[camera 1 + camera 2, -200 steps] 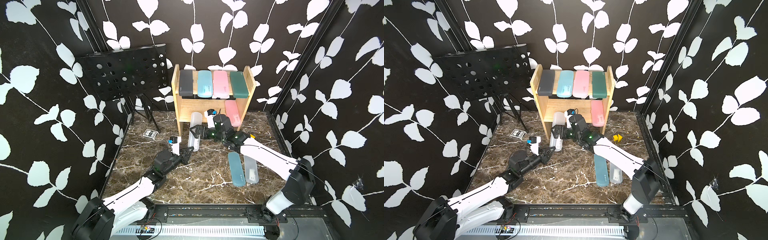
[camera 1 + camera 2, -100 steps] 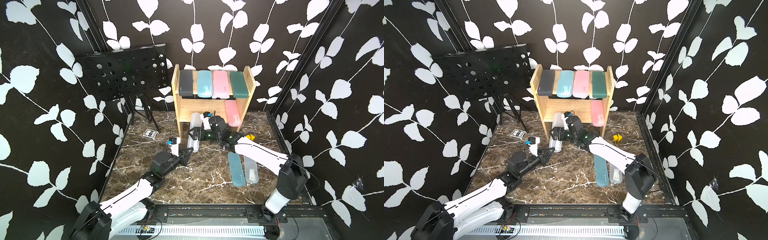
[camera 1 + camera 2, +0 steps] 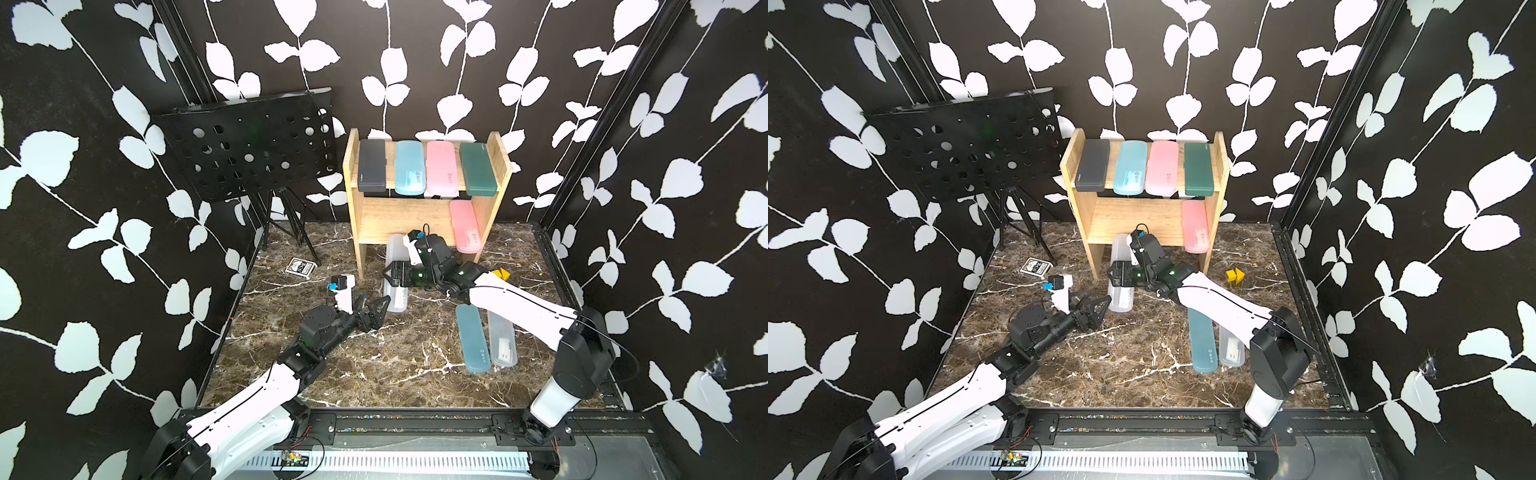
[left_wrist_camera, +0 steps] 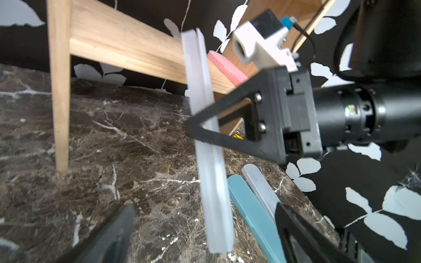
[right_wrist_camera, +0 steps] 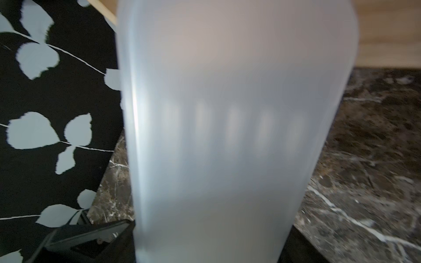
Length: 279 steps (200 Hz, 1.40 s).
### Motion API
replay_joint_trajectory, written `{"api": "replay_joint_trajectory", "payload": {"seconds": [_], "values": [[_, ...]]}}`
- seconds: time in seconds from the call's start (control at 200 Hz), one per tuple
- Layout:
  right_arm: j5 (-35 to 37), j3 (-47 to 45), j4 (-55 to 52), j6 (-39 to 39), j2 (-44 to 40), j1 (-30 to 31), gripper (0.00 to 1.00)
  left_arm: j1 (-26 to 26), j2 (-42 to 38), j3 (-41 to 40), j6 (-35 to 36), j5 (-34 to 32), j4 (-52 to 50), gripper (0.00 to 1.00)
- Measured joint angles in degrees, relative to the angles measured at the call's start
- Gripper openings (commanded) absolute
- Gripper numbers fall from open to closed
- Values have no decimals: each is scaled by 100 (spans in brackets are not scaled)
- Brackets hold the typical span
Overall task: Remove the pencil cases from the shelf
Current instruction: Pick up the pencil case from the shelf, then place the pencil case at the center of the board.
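1. Our right jaws (image 3: 394, 276) are closed across the width of the held frosted case (image 3: 397, 297), gripping it about midway along. In the right wrist view its broad face (image 5: 227, 136) fills most of the frame.
2. The held frosted case is steeply tilted just in front of the shelf (image 3: 399, 216). Its upper end is by the front edge of the lower tier and its lower end is well above the worktop (image 3: 374, 374). We cannot tell whether the upper end touches.
3. Our left jaws (image 3: 372, 304) stand wide apart and hold nothing. In the left wrist view the case's lower end (image 4: 216, 205) sits between the two fingers, clear of both.
4. Four cases lie side by side on the top tier: black case (image 3: 371, 165), light-blue case (image 3: 409, 167), pink case (image 3: 444, 167) and dark green case (image 3: 478, 168).
5. On the lower tier a second pink case (image 3: 466, 226) lies by the side panel on our right arm's side, its near end overhanging the front edge.
6. On the worktop, partly under our right arm, the teal case (image 3: 471, 338) and a second frosted case (image 3: 501, 338) lie just beside each other.
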Motion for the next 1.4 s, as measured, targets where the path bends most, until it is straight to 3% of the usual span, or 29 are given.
{"api": "replay_joint_trajectory", "payload": {"seconds": [0.215, 0.39, 0.625, 1.03, 1.395], "values": [[173, -221, -1145, -195, -695, 0, 64, 0, -256, 197, 153, -503, -743, 98], [251, -1084, -1694, -96, -1119, 0, 64, 0, -212, 267, 201, -708, -1043, 98], [369, -1768, -1961, 173, -826, 0, 64, 0, 227, 326, 195, -680, -1080, 99], [1051, -1952, -1934, 313, -52, -2, 66, 0, 455, 413, 129, -562, -1075, 99], [1215, -2072, -1869, 326, 166, -85, 69, 0, 540, 431, 129, -549, -1078, 99]]}}
